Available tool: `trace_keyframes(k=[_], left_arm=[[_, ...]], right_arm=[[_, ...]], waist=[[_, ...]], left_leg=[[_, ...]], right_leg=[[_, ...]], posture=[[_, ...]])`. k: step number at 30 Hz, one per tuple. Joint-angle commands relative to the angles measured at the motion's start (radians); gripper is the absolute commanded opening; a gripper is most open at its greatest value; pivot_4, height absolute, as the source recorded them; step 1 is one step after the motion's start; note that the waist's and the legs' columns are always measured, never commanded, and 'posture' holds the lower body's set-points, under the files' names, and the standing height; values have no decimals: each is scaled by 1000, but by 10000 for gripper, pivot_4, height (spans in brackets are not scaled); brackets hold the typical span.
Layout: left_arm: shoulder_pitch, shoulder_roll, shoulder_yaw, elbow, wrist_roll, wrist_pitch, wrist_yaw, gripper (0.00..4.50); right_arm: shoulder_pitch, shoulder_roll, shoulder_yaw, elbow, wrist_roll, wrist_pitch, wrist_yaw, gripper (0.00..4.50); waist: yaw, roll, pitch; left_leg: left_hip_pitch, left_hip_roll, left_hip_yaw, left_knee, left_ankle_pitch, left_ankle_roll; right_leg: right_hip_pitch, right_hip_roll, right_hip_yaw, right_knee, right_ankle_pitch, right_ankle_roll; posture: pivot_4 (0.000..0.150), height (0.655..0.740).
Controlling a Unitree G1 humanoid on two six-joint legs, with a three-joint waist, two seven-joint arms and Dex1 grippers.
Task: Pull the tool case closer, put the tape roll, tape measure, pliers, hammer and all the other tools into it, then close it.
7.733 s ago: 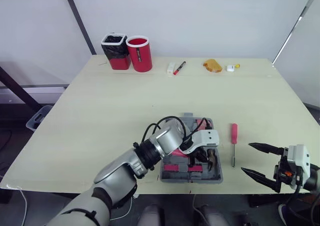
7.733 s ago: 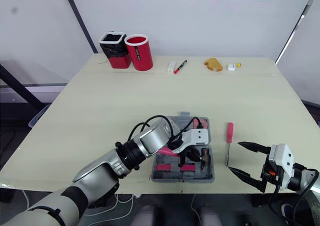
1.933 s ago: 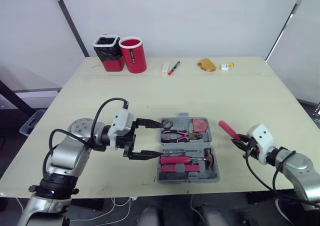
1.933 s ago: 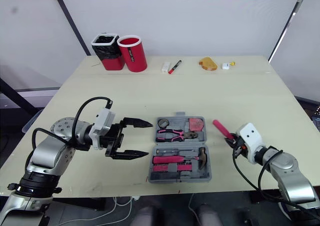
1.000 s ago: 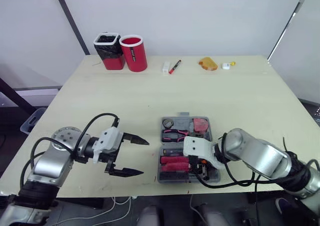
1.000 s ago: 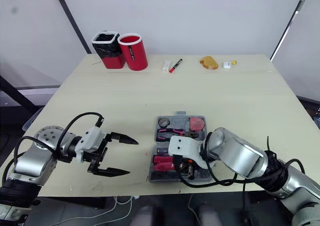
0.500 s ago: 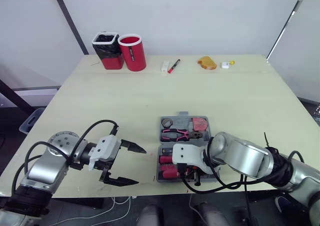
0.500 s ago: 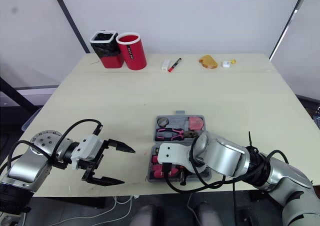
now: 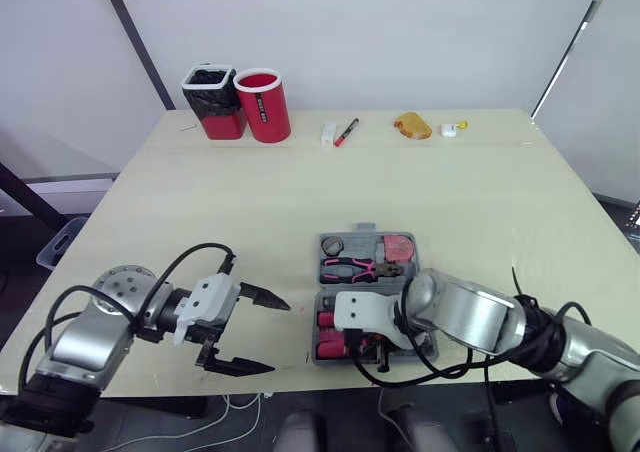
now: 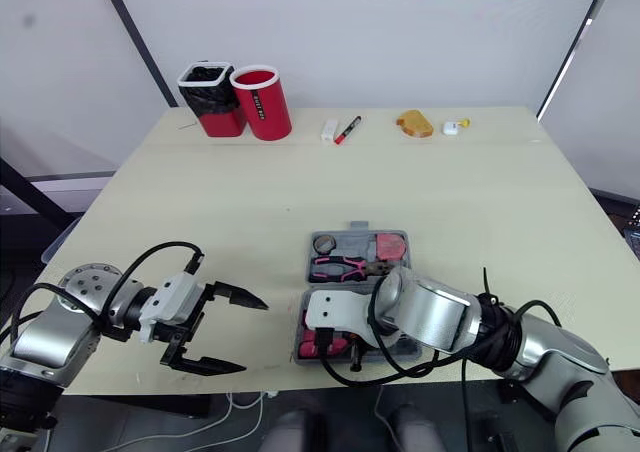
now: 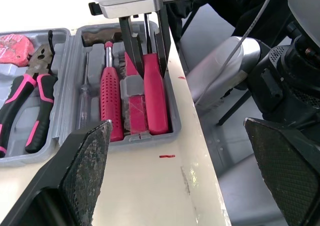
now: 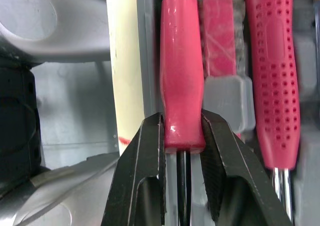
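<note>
At the near edge of the counter (image 9: pixel 150 222), toward its left corner, the left pincer (image 9: pixel 280 338) hovers with its two black fingers spread wide and nothing between them, pointing at the tool case (image 9: pixel 374 237) but well apart from it. The case lies open just right of the middle of the near edge. The right pincer (image 12: pixel 182 123) reaches over the case's near half and is clamped on the neck of a smooth red screwdriver (image 12: pixel 181 61). The screwdriver lies along the case's near wall, though I cannot tell whether it is fully seated in its slot. Beside it sit a red block (image 12: pixel 218 31) and a dotted red handle (image 12: pixel 272 76). In the case's far half are pink-handled pliers (image 9: pixel 360 268), a tape roll (image 9: pixel 333 245) and a red tool (image 9: pixel 399 246). Along the far edge stand a black-and-red bin (image 9: pixel 208 102) and a red cup (image 9: pixel 262 104), with a marker (image 9: pixel 347 132) and an orange lump (image 9: pixel 411 126) further right.
</note>
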Motion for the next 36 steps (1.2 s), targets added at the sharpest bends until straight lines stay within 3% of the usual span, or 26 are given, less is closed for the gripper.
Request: trace_keyframes(k=[1, 3, 5, 12, 16, 20, 23, 25, 26, 36], left_arm=[[-1, 14, 3, -29, -1, -18, -47, 45000], [-5, 13, 2, -27, 2, -17, -45, 45000], [-8, 11, 0, -25, 3, -17, -43, 45000], [-20, 4, -4, -16, 8, -18, -38, 45000], [-26, -6, -4, -19, 6, -11, -31, 45000], [-31, -19, -9, -21, 8, -8, -25, 45000], [-38, -29, -13, -15, 11, -9, -26, 45000], [-43, -34, -15, -11, 12, -10, -28, 45000], [-46, -36, -16, -9, 12, -10, -28, 45000], [-72, -47, -23, 18, 13, -18, -37, 45000]], right_arm=[[-22, 5, 3, -3, -15, -27, -4, 4173], [-21, -3, 1, -9, -17, -34, -3, 14329], [-17, -1, -18, -10, -13, -39, -5, 20835], [-21, -29, -59, -38, 0, -65, 20, 20835], [59, -40, -215, -81, 46, -138, 23, 20835], [228, -75, -371, -88, 65, -364, 43, 20835], [346, -83, -448, -61, 74, -537, 81, 12628], [397, -101, -452, -37, 47, -620, 104, 3332], [425, -92, -463, -19, 51, -664, 113, 1148], [588, -16, -439, 236, -51, -1025, 172, 1148]], waist=[[-1, 0, 0], [-1, 0, 0], [0, 0, 0], [1, 0, 0], [1, 0, 0], [6, -1, 0], [5, -1, 0], [2, -1, 0], [1, -1, 0], [4, -2, 0]], left_leg=[[0, 0, 0, 0, 0, 0], [0, 0, 0, 0, 0, 0], [0, 0, 0, 0, 0, 0], [0, 0, 0, 0, 0, 0], [0, 0, 0, 0, 0, 0], [0, 0, 0, 0, 0, 0], [0, 0, 0, 0, 0, 0], [0, 0, 0, 0, 0, 0], [1, 0, 0, 0, 0, 0], [1, 0, 0, 1, 0, 0]], right_leg=[[0, 0, 0, 0, 0, 0], [0, 0, 0, 0, 0, 0], [0, 0, 0, 0, 0, 0], [0, 0, 0, 0, 0, 0], [0, 0, 0, 0, 0, 0], [1, 0, 0, -1, 0, 0], [1, 0, 0, -1, 0, 1], [1, 0, 0, -1, 0, 1], [1, 0, 0, -1, 0, 1], [2, 1, 1, -1, 0, 1]], posture=[[1500, 7400], [1500, 7400], [1500, 7400], [1500, 7400], [1500, 7400], [1500, 7400], [1500, 7400], [1500, 7400], [1500, 7400], [1500, 7400]])
